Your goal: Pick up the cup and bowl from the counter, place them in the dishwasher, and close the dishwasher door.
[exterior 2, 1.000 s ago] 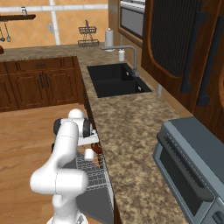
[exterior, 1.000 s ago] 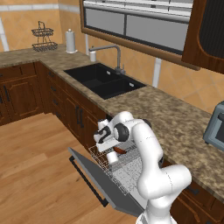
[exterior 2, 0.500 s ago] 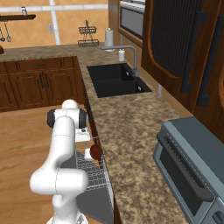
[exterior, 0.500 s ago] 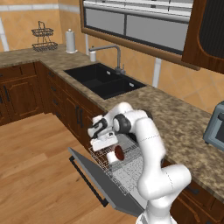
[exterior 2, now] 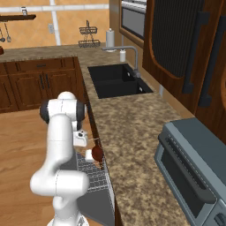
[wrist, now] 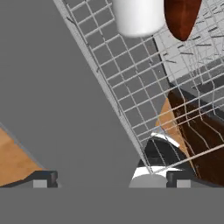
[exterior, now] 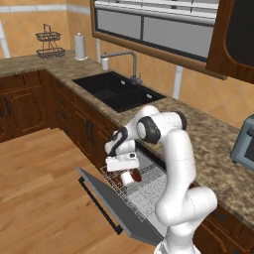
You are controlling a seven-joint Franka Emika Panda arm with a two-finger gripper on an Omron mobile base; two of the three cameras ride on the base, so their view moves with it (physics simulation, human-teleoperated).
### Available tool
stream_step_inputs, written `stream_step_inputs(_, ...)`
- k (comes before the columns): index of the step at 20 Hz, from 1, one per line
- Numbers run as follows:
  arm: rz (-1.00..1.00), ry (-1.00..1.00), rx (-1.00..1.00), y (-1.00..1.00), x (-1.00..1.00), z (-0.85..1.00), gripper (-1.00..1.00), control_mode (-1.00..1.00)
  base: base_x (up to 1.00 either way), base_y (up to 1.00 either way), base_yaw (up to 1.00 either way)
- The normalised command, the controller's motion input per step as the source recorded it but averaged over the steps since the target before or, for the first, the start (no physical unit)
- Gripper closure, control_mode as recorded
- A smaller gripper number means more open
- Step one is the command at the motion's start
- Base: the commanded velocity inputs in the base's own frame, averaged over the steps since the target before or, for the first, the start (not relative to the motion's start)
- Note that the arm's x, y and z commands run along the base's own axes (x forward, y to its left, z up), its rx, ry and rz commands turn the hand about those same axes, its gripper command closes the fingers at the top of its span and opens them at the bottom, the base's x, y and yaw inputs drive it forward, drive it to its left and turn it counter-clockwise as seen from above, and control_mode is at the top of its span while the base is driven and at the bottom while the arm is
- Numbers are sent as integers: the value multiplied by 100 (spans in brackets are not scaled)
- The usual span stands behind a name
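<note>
The dishwasher door lies dropped open nearest the floor, and the gripper hangs just over the wire rack with its fingers apart and holding nothing. The cup and bowl sit together in the rack. Loading looks done; next, likely lift the door shut.

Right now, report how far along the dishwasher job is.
Done, it seems: the cup and the bowl both sit in the white rack, off the counter. In hand: nothing; the gripper hangs over the rack with fingers apart and empty. Left: the dishwasher door lies dropped open and needs closing.
</note>
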Motion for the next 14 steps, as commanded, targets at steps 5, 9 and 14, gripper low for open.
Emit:
stream_step_inputs(5,-14,-35,5,14,-99,86,-100,-100,0,0,0)
stream_step_inputs(9,-8,-24,-1,30,-85,95,-100,-100,0,0,0)
stream_step_inputs(14,-1,-5,-5,48,-47,83,-100,-100,0,0,0)
